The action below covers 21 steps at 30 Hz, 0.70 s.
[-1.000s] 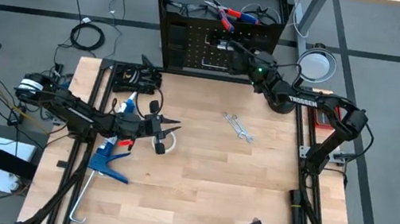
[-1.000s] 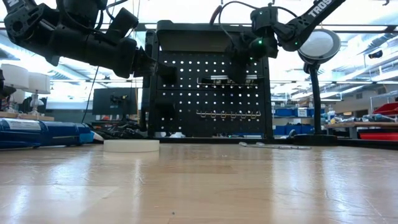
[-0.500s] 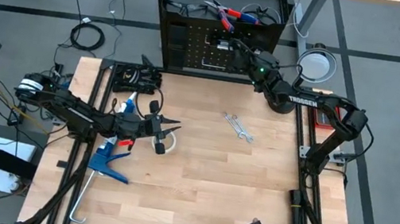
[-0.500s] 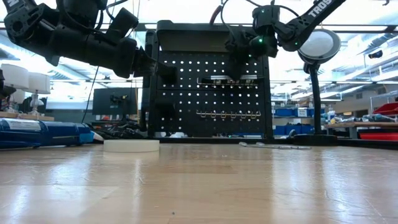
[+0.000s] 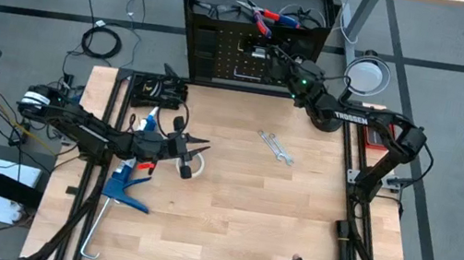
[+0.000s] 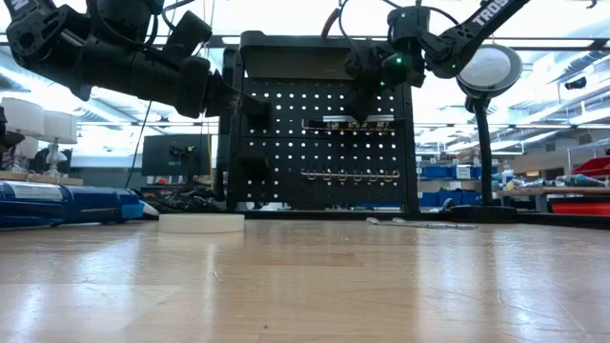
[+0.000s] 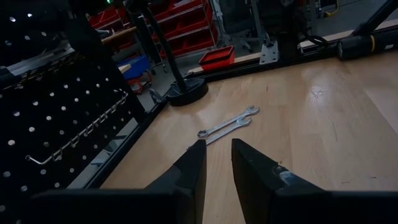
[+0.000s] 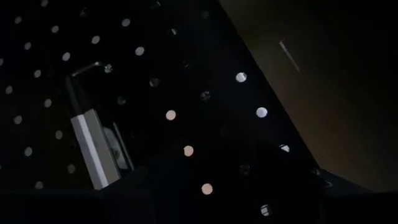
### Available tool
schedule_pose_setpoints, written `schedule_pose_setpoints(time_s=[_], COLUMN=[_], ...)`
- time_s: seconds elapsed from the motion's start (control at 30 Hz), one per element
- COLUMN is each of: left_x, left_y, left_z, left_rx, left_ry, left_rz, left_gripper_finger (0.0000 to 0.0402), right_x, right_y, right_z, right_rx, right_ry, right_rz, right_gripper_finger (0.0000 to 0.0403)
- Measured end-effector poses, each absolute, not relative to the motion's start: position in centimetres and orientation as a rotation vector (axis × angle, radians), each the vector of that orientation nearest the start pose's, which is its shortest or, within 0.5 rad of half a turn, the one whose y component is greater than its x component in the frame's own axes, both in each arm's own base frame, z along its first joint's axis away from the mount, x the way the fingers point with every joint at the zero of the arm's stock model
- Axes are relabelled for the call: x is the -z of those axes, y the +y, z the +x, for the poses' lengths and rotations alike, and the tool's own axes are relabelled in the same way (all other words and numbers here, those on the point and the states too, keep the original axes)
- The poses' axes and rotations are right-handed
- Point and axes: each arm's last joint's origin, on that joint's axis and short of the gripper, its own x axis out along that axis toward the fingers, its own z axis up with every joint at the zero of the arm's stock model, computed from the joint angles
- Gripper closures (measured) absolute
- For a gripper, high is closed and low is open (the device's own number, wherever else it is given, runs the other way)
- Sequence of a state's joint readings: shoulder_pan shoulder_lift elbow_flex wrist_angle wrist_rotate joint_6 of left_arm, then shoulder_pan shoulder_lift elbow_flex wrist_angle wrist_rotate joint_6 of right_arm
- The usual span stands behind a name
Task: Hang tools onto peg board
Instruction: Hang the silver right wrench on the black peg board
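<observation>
Right pincer slightly higher against the peg board.

Workshop or lab, red parts bins, benches, monitor

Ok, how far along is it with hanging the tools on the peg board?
Early. The silver bar looks hung on the peg board, with the right tool up against it. Nothing is carried: the left tool hovers open and empty near the white tape roll. Left to do: that roll, the wrenches on the table, and the red-handled pliers lying on top of the board's frame.
</observation>
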<state>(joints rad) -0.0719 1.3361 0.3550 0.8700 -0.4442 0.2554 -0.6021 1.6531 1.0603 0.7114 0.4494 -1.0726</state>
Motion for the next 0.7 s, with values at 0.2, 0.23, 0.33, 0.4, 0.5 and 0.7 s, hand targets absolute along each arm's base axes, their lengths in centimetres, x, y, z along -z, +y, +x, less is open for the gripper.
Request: schedule_pose_setpoints(time_s=[0.2, 0.23, 0.33, 0.4, 0.5, 0.7], left_x=[-18.0, -18.0, -17.9, -17.9, -17.9, -17.9], left_y=[-0.5, -0.5, -0.5, -0.5, -0.5, -0.5], left_z=[23.8, 23.8, 23.8, 23.8, 23.8, 23.8], left_rx=[-0.36, -0.36, -0.36, -0.359, -0.359, -0.358], left_ry=[0.155, 0.156, 0.157, 0.161, 0.163, 0.164], left_rz=[0.279, 0.279, 0.278, 0.277, 0.278, 0.278], left_gripper_finger=[0.0323, 0.0323, 0.0323, 0.0323, 0.0323, 0.0323], right_x=[-29.3, -29.2, -29.2, -29.2, -29.1, -27.4], right_y=[-20.2, -19.7, -17.9, -16.4, -14.3, -10.7], right_z=[31.1, 31.4, 32.3, 33.0, 33.8, 34.7], right_rx=[0.976, 0.977, 0.994, 1.002, 1.032, 1.03], right_ry=[0.411, 0.414, 0.448, 0.477, 0.522, 0.698], right_rz=[-0.984, -0.984, -1.003, -1.022, -1.021, -0.956], right_gripper_finger=[0.0196, 0.0196, 0.0196, 0.0197, 0.0196, 0.0201])
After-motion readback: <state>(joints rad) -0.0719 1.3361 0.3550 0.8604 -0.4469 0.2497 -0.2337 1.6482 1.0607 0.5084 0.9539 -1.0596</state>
